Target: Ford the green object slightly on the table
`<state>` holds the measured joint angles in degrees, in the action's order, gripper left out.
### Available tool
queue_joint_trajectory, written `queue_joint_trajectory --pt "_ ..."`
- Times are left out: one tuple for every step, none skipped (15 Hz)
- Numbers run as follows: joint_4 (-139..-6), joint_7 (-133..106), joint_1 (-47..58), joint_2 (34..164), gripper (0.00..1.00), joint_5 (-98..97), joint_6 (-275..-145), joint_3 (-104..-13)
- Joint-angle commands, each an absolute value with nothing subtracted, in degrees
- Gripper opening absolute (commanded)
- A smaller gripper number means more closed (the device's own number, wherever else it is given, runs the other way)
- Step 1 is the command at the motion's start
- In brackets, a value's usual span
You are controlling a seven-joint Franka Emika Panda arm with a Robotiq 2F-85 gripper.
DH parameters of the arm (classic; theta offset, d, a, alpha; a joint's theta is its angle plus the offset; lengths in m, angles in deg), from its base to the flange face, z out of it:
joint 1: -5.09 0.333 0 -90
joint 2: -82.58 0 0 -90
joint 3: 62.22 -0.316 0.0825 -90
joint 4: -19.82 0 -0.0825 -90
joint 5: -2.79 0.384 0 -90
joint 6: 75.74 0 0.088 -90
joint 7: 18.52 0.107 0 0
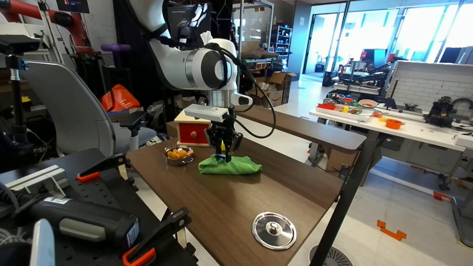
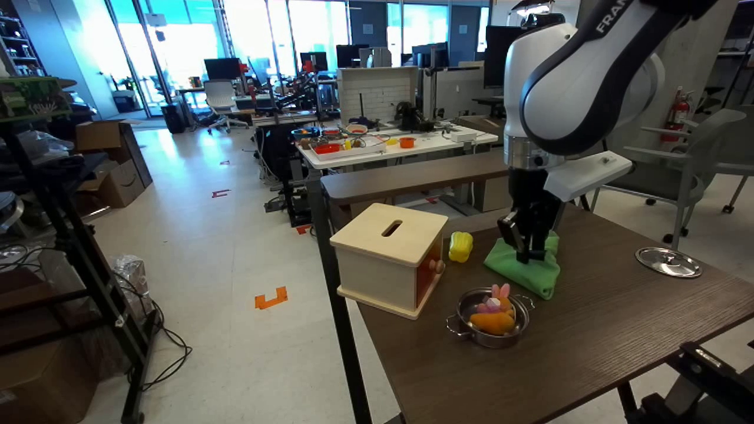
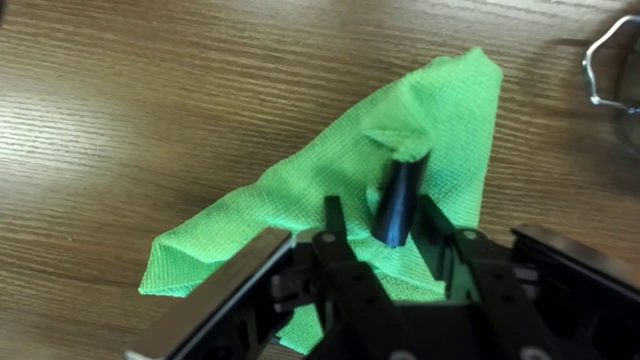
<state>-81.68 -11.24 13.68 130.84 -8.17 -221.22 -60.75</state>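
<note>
Here, nearest on the brown table in an exterior view, one metal lid is lying flat. Next, one green cloth is lying rumpled farther back (a dark tube is showing among its folds). One gripper is pointing down at the cloth, its fingers standing apart. One metal pot is sitting near the cloth, holding orange and pink toys. Beyond, one wooden box is standing; well behind, one white bench.
</note>
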Motion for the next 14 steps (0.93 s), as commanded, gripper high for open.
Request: queue_joint_trajectory --pt "-81.75 -12.78 12.97 129.70 0.72 -6.98 -219.57 -60.81" --pt "-81.97 -12.75 12.91 129.41 0.81 -7.00 -219.46 -60.73" --pt "-82.69 -12.74 12.87 128.71 0.87 -7.17 -219.80 -60.59" --pt "-83.45 -12.65 12.86 127.95 0.94 -7.33 -220.15 -60.45" --pt "-84.91 -12.38 12.97 126.54 0.99 -7.58 -220.91 -60.16" --pt "-86.21 -12.31 13.10 125.09 1.00 -7.86 -221.13 -59.92" --pt "-87.71 -12.34 13.19 123.32 1.00 -8.10 -221.29 -59.76" --pt "-89.25 -12.50 13.16 121.46 1.00 -8.27 -221.53 -59.71" --pt "-91.00 -12.77 13.05 119.27 1.00 -8.40 -221.52 -59.70" --pt "-92.14 -13.38 12.77 117.58 1.00 -8.47 -221.04 -59.78" --pt "-92.88 -14.68 12.28 116.13 1.00 -8.59 -219.61 -59.90" --pt "-88.48 -12.61 13.10 121.12 1.00 -8.16 -220.99 -59.71" --pt "-89.80 -13.13 12.89 119.39 1.00 -8.25 -220.76 -59.74" --pt "-90.81 -13.50 12.69 118.17 1.00 -8.30 -220.66 -59.78"
